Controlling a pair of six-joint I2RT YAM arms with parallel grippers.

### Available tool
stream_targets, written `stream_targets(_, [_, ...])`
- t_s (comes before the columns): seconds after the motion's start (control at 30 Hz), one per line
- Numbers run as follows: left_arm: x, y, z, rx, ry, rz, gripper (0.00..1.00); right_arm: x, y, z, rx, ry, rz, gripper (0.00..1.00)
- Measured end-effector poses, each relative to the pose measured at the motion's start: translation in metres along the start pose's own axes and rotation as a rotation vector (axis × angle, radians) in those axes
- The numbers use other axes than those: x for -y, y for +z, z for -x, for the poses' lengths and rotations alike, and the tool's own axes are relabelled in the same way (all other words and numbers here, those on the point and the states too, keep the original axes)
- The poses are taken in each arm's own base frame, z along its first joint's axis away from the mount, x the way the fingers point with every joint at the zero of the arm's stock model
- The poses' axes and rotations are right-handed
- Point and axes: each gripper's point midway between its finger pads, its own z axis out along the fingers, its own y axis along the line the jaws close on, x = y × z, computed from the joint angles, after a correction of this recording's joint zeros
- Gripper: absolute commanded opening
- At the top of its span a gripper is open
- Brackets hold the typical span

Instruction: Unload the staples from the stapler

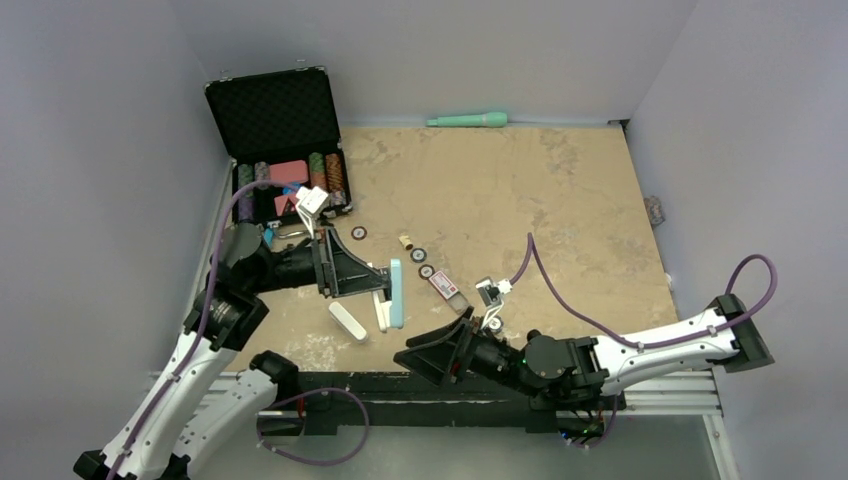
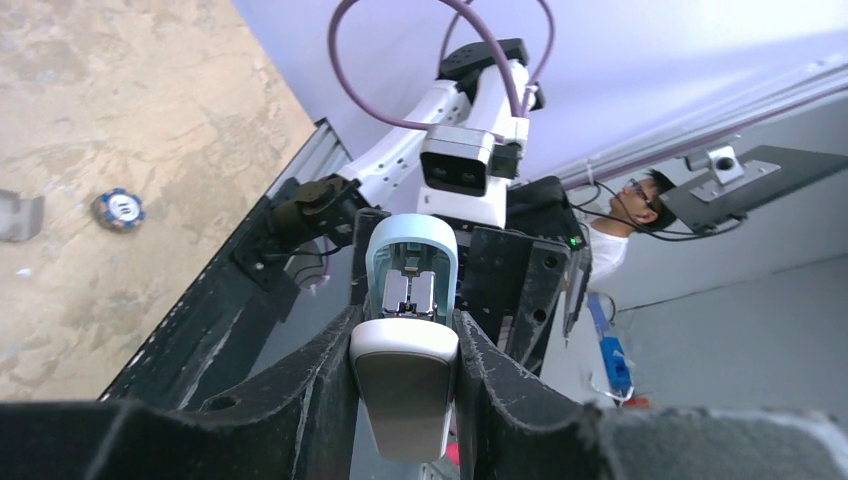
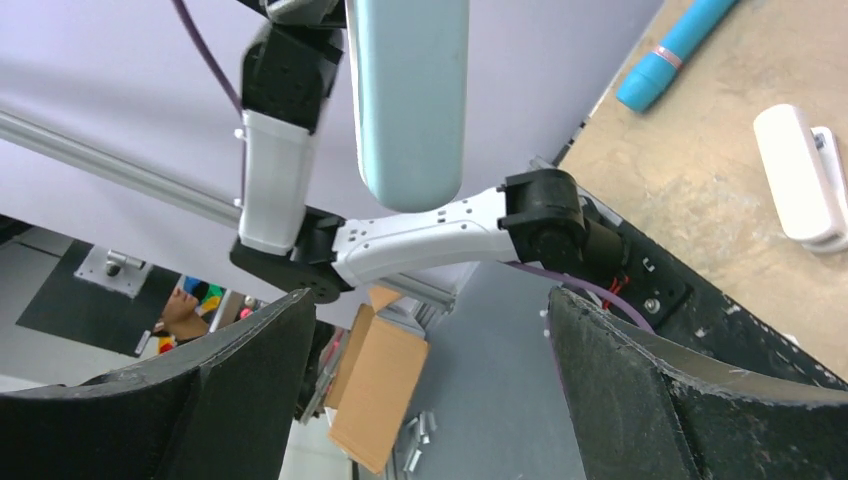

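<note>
We count two staplers by the counter's near edge: one pale blue stapler point(image 1: 396, 293) and one white stapler point(image 1: 347, 322). Toward the middle we find three loose poker chips point(image 1: 358, 232), one small cork-coloured piece point(image 1: 405, 241) among them, and one small reddish card point(image 1: 445, 287). One open black case point(image 1: 275, 105) sits at the far left corner, and one teal flashlight point(image 1: 468, 120) lies along the far edge.

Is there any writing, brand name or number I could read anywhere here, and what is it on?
No text can be read in any view.
Blue poker chip: a mark on its white centre, too blurred to read.
Loose chips on the table: centre marks too small to read.
Red packet: a pale label, too small to read.
Stapler: no print shows.
</note>
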Motion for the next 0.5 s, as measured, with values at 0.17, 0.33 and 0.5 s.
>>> stream_targets(0.17, [0.015,-0.001,0.0,0.012,-0.018,-0.088,0.0,-0.009,0.003,0.005,0.018,-0.045,0.026,0.9])
stream_targets(0.33, [0.023,-0.001,0.002,0.015,-0.047,-0.126,0.0,-0.025,0.007,0.019,0.058,-0.07,0.035,0.9])
stream_targets(0.5, [0.032,-0.005,0.002,0.02,-0.042,-0.152,0.0,-0.043,0.01,0.036,0.104,-0.082,0.05,0.9])
